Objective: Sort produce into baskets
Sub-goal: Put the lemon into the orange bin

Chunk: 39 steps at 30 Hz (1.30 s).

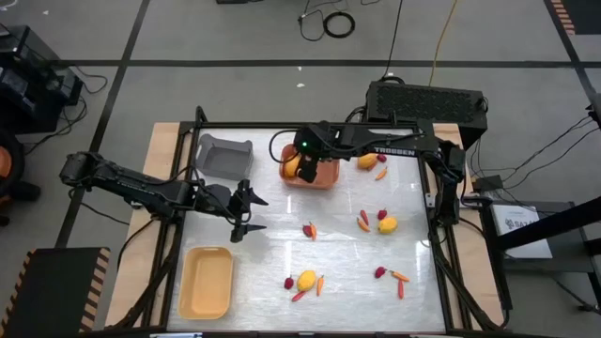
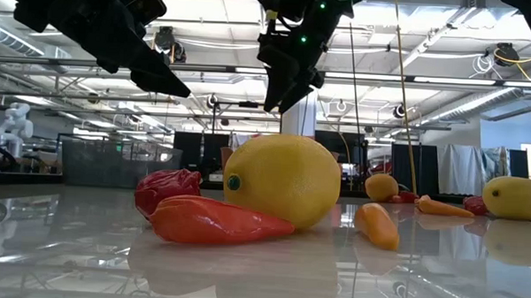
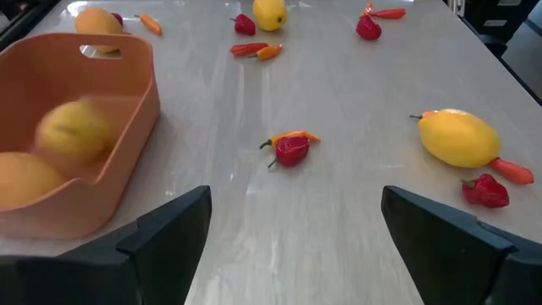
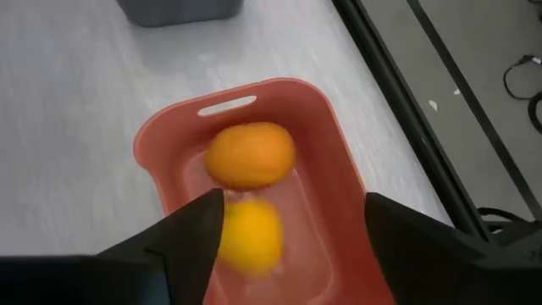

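Note:
My right gripper hangs open over the orange basket at the table's far middle and holds nothing. In the basket lie an orange fruit and a yellow fruit, which looks blurred; both also show in the left wrist view. My left gripper is open and empty above the table's left middle, pointing toward a red pepper with an orange chili pepper. More yellow fruits and red and orange peppers lie scattered on the table.
The grey basket stands at the far left and the pale yellow basket at the near left. In the low view a yellow fruit, chili peppers and a wrinkled red pepper lie close to the near edge.

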{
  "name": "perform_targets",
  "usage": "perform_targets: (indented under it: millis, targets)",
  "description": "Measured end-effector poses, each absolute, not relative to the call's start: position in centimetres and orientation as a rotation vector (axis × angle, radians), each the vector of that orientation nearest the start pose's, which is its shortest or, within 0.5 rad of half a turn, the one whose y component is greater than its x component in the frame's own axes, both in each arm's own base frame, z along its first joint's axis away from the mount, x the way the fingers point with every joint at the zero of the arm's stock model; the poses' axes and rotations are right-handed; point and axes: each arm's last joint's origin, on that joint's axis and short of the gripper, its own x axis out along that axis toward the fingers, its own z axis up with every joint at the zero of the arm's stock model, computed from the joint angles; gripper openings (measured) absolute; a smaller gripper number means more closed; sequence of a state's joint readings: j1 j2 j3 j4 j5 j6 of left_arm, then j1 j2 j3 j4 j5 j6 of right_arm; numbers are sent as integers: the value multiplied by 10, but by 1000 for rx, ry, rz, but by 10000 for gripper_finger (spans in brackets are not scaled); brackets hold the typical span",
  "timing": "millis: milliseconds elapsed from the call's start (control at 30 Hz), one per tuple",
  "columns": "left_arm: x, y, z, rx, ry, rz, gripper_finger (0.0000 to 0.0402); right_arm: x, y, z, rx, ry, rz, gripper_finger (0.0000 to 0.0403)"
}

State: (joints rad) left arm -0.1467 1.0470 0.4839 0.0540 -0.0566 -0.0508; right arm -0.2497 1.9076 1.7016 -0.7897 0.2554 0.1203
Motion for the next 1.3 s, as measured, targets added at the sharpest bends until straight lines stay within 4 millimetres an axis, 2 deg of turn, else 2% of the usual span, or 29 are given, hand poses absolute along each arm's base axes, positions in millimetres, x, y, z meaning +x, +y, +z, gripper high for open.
perform_targets:
  millis: [167,333,400,500,667,867,1100,1300]
  targets:
    - [210,-29,205,3,509,-75,352,396,-108,280,180,965,-557,287]
    - [209,-29,205,6,509,-76,352,398,-93,278,327,990,-401,287]
    - [209,-29,205,6,510,-76,352,397,-87,277,349,1027,-394,287]
    - [209,-29,205,7,510,-76,352,392,-81,274,387,1084,-451,287]
    - [209,-29,204,7,516,-76,352,383,-69,269,544,1153,-601,287]
    - [209,-29,204,8,521,-76,352,386,-28,269,520,1192,-543,287]
    - [209,-29,204,8,520,-76,352,391,36,271,466,1153,-400,287]
    - [209,-29,204,7,518,-76,352,388,86,273,377,1133,-255,287]
